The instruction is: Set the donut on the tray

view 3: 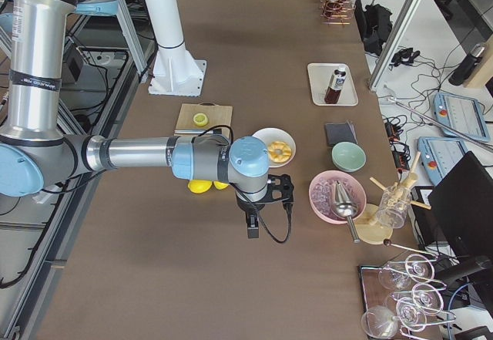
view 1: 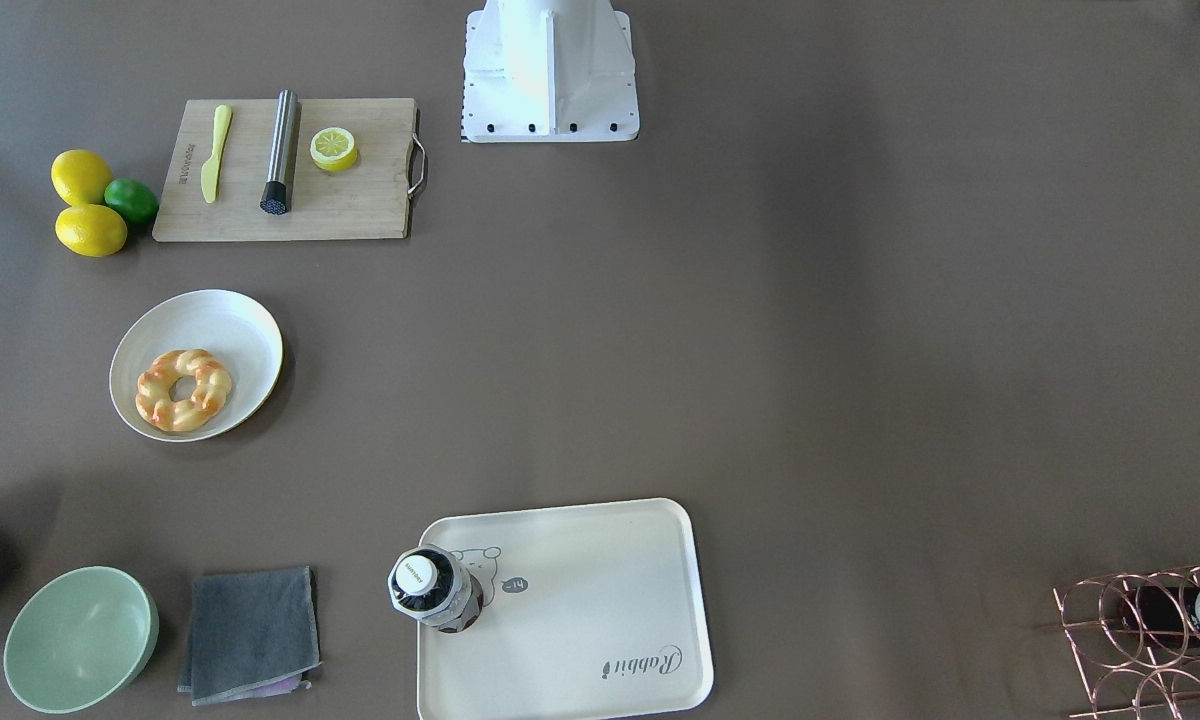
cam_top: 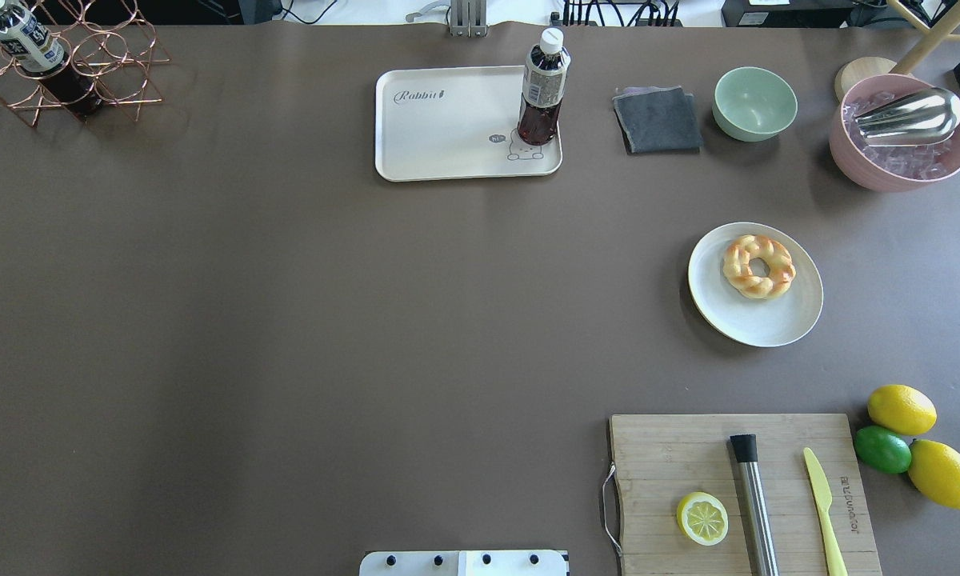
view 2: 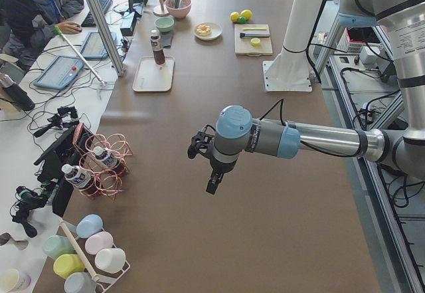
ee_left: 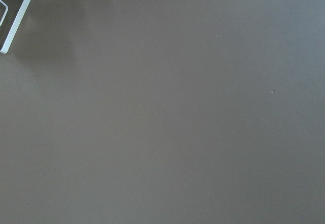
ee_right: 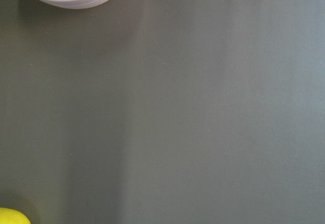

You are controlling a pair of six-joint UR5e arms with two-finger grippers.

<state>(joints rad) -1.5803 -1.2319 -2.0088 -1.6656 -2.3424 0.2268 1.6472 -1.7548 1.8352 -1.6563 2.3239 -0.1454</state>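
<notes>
L gripper [view 2: 213, 181] & R gripper [view 3: 252, 227] point down above table [view 2: 265, 240]; grip state can't tell.

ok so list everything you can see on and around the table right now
donut: 1, golden with orange glaze, on the white plate
white plate: 1, robot's right, mid table
tray: 1, cream, far edge
drink bottle: 1, dark with white cap, upright on the tray
cloth: 1, grey, folded, right of the tray
bowl: 1, pale green, beside the cloth
ice bucket: 1, pink, far right, metal scoop inside
cutting board: 1, wood, near right; carries lemon half, steel rod, yellow knife
lemons: 2, yellow, right of the board
lime: 1, green, between them
wire rack: 1, copper, far left corner, holds bottles
left claw: 1, dark, above bare table, open or shut unclear
right claw: 1, dark, above bare table, open or shut unclear
</notes>
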